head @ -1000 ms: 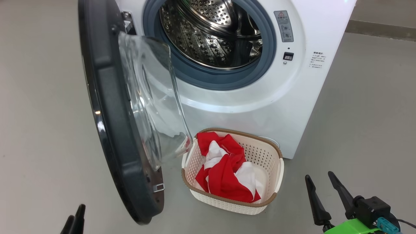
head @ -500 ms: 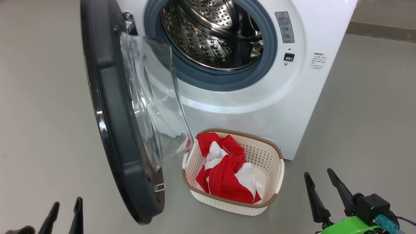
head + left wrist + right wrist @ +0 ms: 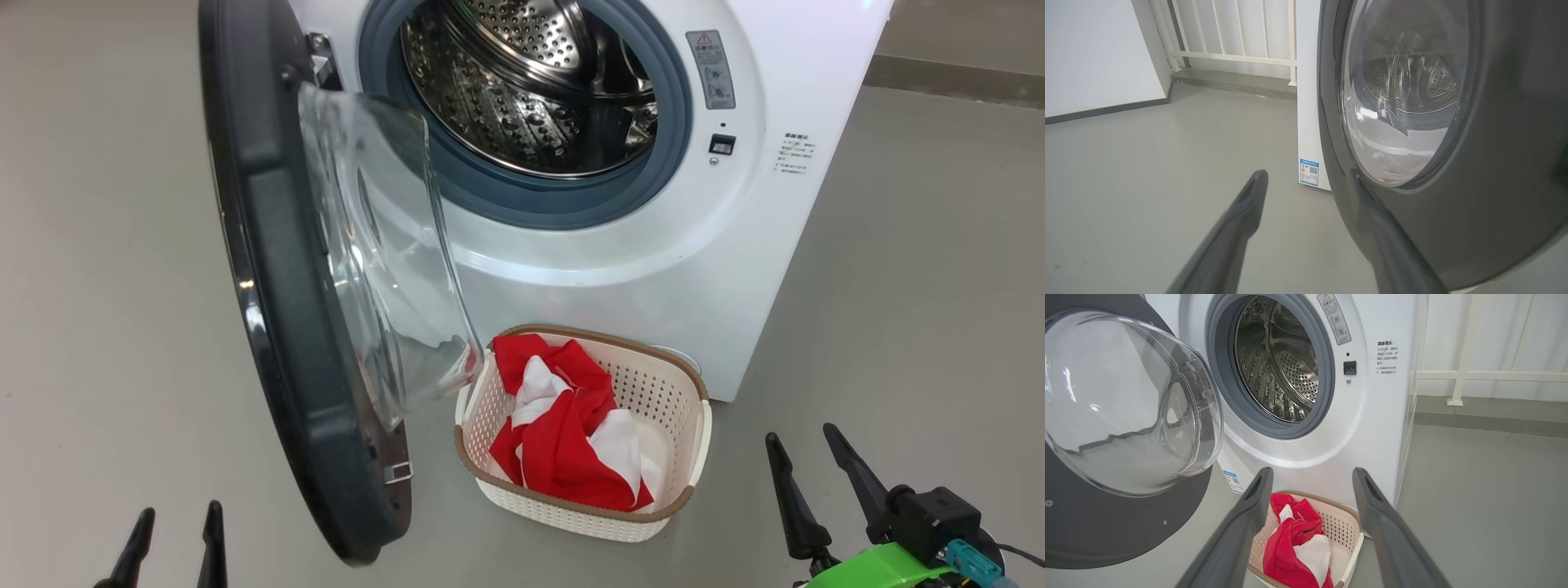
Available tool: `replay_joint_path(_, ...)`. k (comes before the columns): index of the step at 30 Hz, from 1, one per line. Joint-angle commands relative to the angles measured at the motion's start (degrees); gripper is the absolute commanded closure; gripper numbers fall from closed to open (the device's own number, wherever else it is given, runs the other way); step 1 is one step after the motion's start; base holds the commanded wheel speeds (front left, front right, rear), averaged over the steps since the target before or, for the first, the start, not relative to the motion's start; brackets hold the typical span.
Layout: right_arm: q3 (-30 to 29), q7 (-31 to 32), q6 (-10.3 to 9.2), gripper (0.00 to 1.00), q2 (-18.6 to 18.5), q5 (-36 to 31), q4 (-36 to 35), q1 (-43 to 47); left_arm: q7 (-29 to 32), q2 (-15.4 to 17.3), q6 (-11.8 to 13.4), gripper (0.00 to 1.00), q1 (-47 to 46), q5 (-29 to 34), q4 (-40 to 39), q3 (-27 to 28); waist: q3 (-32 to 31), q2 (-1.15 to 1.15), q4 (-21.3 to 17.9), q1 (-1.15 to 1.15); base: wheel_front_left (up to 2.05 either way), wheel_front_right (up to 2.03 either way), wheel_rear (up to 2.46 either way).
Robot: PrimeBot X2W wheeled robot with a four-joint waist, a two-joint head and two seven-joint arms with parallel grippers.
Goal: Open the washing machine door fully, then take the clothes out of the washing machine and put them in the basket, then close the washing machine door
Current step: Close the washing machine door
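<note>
the washing machine door [image 3: 273, 269] stands swung open at the left of the washing machine [image 3: 645, 269]. the clothes [image 3: 567, 445] lie in the basket [image 3: 571, 513], near the machine's foot. left gripper [image 3: 180, 510] and right gripper [image 3: 799, 434] both hang spread, holding nothing.

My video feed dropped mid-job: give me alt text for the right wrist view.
The washing machine door stands open at left, and the steel drum of the washing machine looks empty. Below, the red-and-white clothes lie in the basket before the machine, between the open right gripper's dark fingers.
</note>
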Motion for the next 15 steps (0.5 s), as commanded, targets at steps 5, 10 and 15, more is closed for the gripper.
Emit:
replay_joint_path(5, 1.3, -0.4, 0.37, 0.00, -0.6, 0.0, -1.2, -2.0, -0.7, 0.6, -0.3, 0.00, -1.2, 1.5, -1.2, 2.5, 0.2, 0.00, 0.0, 0.00, 0.00, 0.00, 0.00)
replay_joint_path(10, 1.2, -0.4, 0.37, 0.00, -0.6, -0.1, -1.2, -2.1, -0.7, 0.7, -0.3, 0.00, -1.5, 1.3, -1.3, 2.6, 0.3, 0.00, 0.0, 0.00, 0.00, 0.00, 0.00)
replay_joint_path(15, 1.1, -0.4, 0.37, 0.00, -0.6, -0.1, -1.3, -2.1, -0.7, 0.6, -0.3, 0.00, -1.6, 1.1, -1.6, 2.7, 0.3, 0.00, 0.1, 0.00, 0.00, 0.00, 0.00)
